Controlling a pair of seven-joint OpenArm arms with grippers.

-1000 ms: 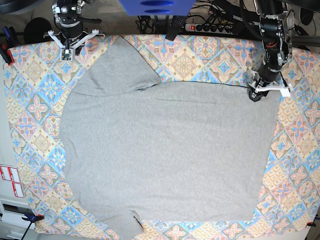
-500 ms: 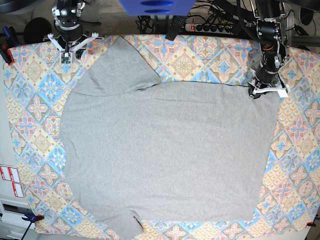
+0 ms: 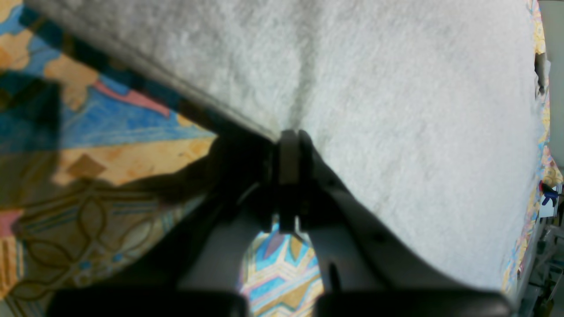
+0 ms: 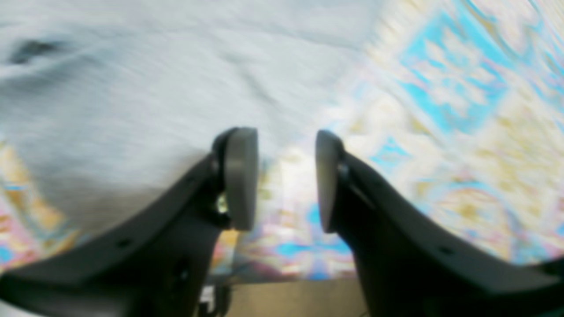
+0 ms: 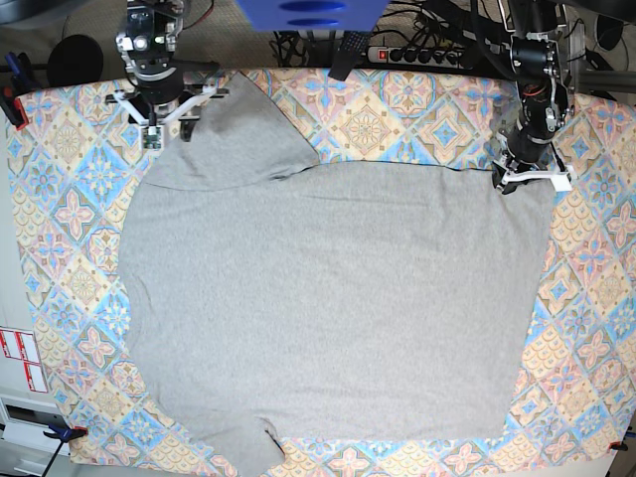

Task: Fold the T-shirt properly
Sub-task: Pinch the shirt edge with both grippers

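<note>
In the left wrist view the left gripper [image 3: 288, 152] has its jaws pressed together on the hem edge of the T-shirt [image 5: 328, 298], a small crease running up from the pinch; in the base view this same gripper [image 5: 524, 171] sits at the garment's upper-right corner. We see the right gripper [image 4: 284, 178] with its pads spread and nothing between them, poised over the border where grey cloth meets the tablecloth [image 5: 417, 109], near the upper left of the base frame beside the spread-out sleeve (this wrist view is blurred, so finer contact cannot be read). The T-shirt lies flat and plain side up across the middle of the tablecloth, filling most of the frame, its lower edge reaching the bottom. We judge the fabric light, soft and limp: it should drape and sag from any single hold, and may drag or wrinkle over the patterned cloth rather than slide as one sheet. Holds are best taken at corners and hems, where the doubled edge gives the pads something to bite, with both corners of one side lifted together.
</note>
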